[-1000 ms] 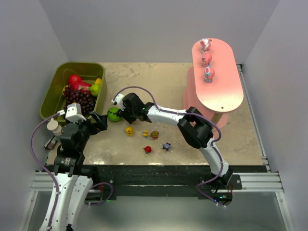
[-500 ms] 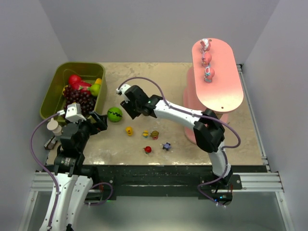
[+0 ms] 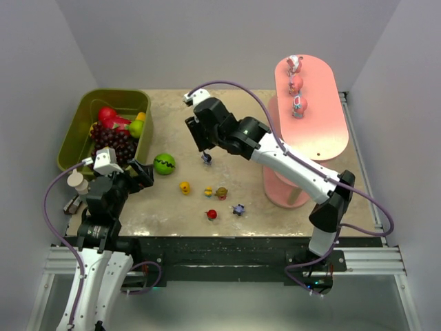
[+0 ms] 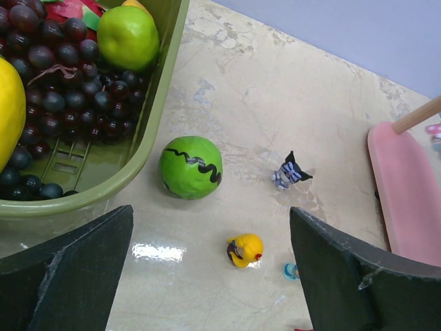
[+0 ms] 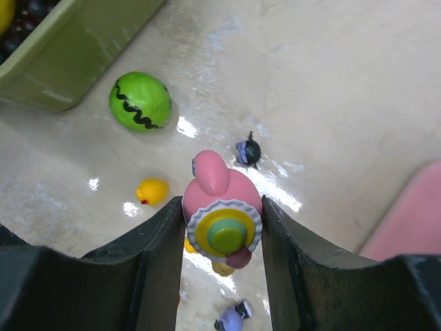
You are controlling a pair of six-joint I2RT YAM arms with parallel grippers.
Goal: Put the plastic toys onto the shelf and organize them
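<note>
A pink plastic toy (image 5: pixel 222 200) with a round frilled base is clamped between my right gripper's (image 5: pixel 222 215) fingers, held high above the table. My right gripper (image 3: pixel 201 136) hangs over the table's middle, left of the pink shelf (image 3: pixel 324 131). Three pink toys (image 3: pixel 295 84) stand in a row on the shelf's top board. Loose on the table lie a dark blue-purple toy (image 3: pixel 207 158), a yellow one (image 3: pixel 185 187), an orange-brown one (image 3: pixel 222 193), a red one (image 3: pixel 211 214) and a purple one (image 3: pixel 238 209). My left gripper (image 4: pixel 210 272) is open beside the bin's right edge.
An olive-green bin (image 3: pixel 77 131) at the left holds dark grapes (image 4: pixel 62 83), a green apple (image 4: pixel 127 36) and other fake fruit. A green striped ball (image 3: pixel 164 163) lies just outside the bin. The shelf's lowest board (image 4: pixel 406 196) shows at the right of the left wrist view.
My right arm has risen and swung back from beside the green ball toward the table's middle, carrying the pink toy. The dark toy beneath it has come into sight. The left arm stayed still.
</note>
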